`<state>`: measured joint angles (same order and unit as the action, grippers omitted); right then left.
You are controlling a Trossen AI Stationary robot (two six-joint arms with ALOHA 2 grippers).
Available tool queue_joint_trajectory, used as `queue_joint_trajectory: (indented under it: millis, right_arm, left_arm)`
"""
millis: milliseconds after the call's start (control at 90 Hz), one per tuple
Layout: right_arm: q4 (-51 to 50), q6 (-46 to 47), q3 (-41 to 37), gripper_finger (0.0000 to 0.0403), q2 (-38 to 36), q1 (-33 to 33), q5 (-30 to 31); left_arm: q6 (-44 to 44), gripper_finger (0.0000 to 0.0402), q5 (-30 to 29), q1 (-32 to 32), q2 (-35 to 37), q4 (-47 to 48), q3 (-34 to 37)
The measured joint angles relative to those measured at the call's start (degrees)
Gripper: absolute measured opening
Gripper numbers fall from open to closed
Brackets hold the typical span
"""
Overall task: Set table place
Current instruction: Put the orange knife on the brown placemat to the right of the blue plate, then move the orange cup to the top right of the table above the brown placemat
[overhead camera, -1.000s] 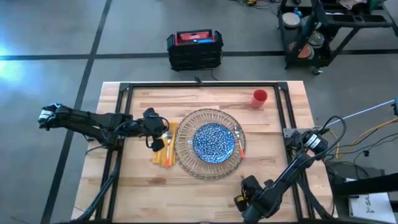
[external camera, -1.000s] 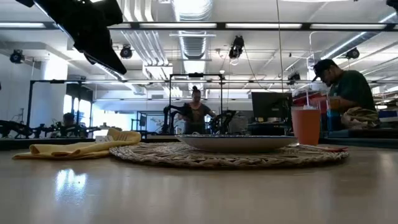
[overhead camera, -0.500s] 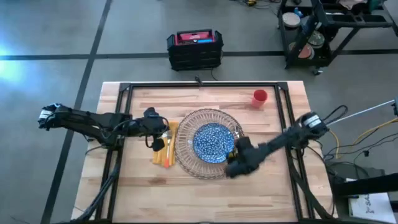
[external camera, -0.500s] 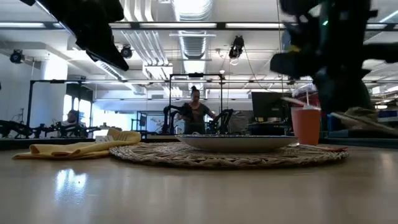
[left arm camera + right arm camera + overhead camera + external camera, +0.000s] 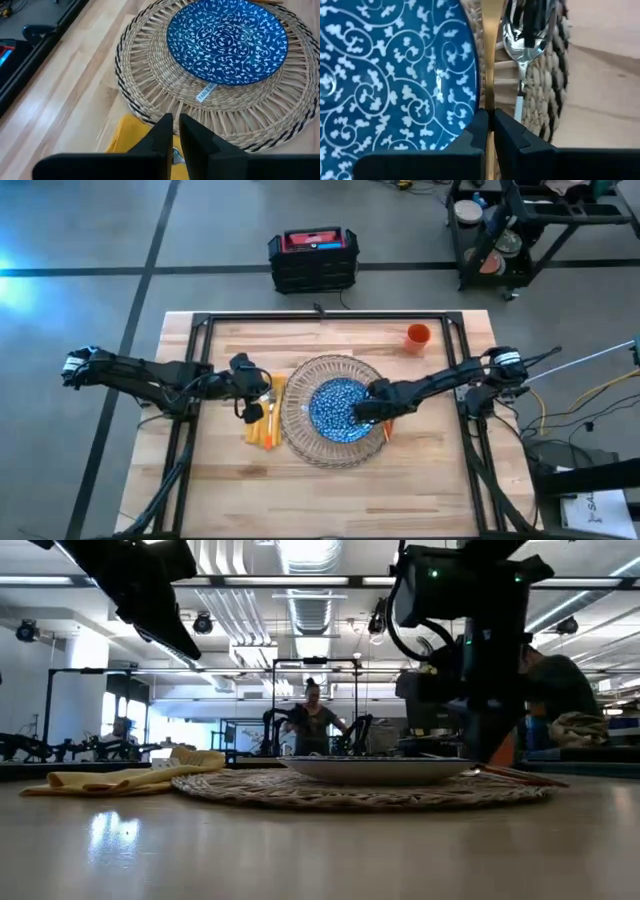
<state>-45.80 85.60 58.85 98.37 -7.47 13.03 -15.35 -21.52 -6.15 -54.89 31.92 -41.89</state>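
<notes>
From the high view we recorded the table carrying the place setting near its centre: a round woven mat with the blue-patterned plate centred on it. The yellow napkin lay just off the mat at 9 o'clock with orange-handled cutlery on it, and the orange cup stood well apart toward 1 o'clock. The left gripper hung over the napkin; the right gripper reached in from 3 o'clock to the plate's 3 o'clock edge. A black and red case sat on the floor beyond the table. In the low view we saw the plate resting on the mat, the napkin beside it, the right arm coming down just behind the plate's edge, and a person standing far back in the room. In the left wrist view the left gripper's fingers stood nearly together with nothing between them, above the napkin at the mat's rim. In the right wrist view the right gripper was closed on a gold utensil handle running along the plate's edge, with a spoon lying on the mat just beside it.
</notes>
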Motion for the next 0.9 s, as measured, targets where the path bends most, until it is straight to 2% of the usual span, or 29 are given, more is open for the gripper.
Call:
queue_joint_trajectory:
  millis: [222, 622, 811, 900]
  right_arm:
    - [1.5, 0.7, -0.5, 0.0008, 0.0, 0.0, 0.0]
    - [2.7, 0.4, 0.0, 0.01, -0.2, 0.1, 0.2]
    - [-2.3, -10.0, 6.5, 0.0139, -3.7, 0.4, 0.7]
    - [-10.5, -16.1, 11.3, 0.015, -5.4, 1.6, 5.1]
  left_arm:
    - [-0.1, 0.002, 0.0, 0.0, 0.0, 0.0, 0.0]
    - [0.8, 0.002, 0.0, 0.0, 0.0, -0.3, -0.2]
    - [0.9, 0.002, 0.0, 0.0, 0.0, -0.3, -0.3]
    - [0.9, 0.002, 0.0, 0.0, 0.0, -0.3, -0.3]
